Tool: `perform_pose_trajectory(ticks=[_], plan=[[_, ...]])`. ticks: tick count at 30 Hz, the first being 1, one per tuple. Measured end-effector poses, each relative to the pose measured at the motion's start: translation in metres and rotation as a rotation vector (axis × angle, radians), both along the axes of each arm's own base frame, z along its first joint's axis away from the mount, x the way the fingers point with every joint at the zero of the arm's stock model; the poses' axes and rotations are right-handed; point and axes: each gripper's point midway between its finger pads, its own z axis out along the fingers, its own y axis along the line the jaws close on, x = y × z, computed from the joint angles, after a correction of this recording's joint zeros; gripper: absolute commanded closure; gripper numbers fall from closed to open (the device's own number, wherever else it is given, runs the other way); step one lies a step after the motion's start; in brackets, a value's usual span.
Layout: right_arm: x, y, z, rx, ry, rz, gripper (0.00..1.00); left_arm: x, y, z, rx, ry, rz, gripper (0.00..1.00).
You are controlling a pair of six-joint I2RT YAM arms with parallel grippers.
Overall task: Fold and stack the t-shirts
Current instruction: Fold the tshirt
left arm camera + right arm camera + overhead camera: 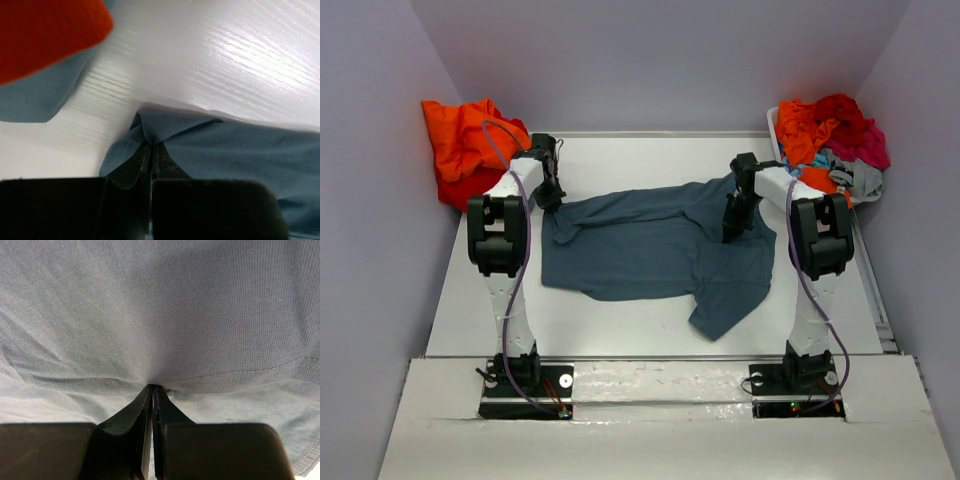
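A dark slate-blue t-shirt [655,250] lies spread on the white table, one sleeve pointing toward the front. My left gripper [552,200] is at its far left corner. In the left wrist view that gripper [150,145] is shut on a bunched corner of the blue cloth [240,155]. My right gripper [731,230] is down on the shirt's right side. The right wrist view shows it [152,386] shut on a pinch of the blue fabric [160,310], close to a stitched hem.
A heap of orange and red t-shirts [465,150] sits at the back left, just behind the left gripper; its orange cloth [45,35] fills the left wrist view's upper left. At the back right, a white basket [772,125] holds orange, red, magenta, teal and grey shirts [830,135].
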Motion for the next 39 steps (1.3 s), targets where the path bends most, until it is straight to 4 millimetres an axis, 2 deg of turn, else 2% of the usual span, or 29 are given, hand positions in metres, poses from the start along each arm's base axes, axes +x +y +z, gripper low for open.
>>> perform_pose_trajectory(ticks=[13,25,29,32,33,35,36,39], plan=[[-0.001,0.001,-0.001,0.008,0.002,0.0,0.9,0.0,0.016,0.003,0.032,0.0,0.066,0.94],[-0.007,0.001,-0.001,0.015,-0.007,-0.002,0.89,0.046,0.019,0.029,0.026,-0.079,0.074,0.94],[-0.012,0.001,-0.002,0.018,-0.006,-0.003,0.89,0.049,0.022,0.028,0.025,-0.072,0.08,0.94],[-0.013,0.001,-0.002,0.02,-0.01,-0.003,0.89,0.045,0.025,0.025,0.024,-0.055,0.086,0.91],[-0.013,0.001,-0.002,0.02,-0.011,-0.003,0.89,0.044,0.026,0.025,0.023,-0.053,0.087,0.89],[-0.013,0.001,-0.002,0.022,-0.011,-0.003,0.89,0.042,0.027,0.019,0.02,-0.044,0.087,0.72],[-0.013,0.001,-0.002,0.022,-0.011,-0.002,0.89,0.039,0.028,0.013,0.019,-0.034,0.083,0.51],[-0.012,0.002,-0.002,0.024,-0.01,-0.002,0.89,0.027,0.03,-0.004,0.02,0.008,0.077,0.27]])
